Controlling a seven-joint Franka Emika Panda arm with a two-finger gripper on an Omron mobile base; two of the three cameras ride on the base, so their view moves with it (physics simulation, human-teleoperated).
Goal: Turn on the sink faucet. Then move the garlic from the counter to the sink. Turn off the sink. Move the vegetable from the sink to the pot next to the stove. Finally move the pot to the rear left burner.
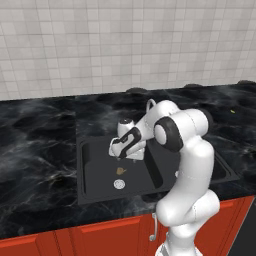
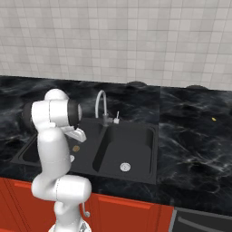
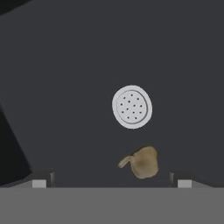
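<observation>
The garlic point(image 3: 142, 162) is seen lying in the left bowl of the sink point(image 1: 90, 172) beside the drain point(image 3: 132, 106), below the wide-open, empty gripper point(image 3: 111, 181), so pot and burner moves are judged outstanding.

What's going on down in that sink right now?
Hand open, empty, above left basin. Tiny tan-brown garlic bulb lying on dark grey sink floor beside round silver drain. Nothing blocking.
</observation>
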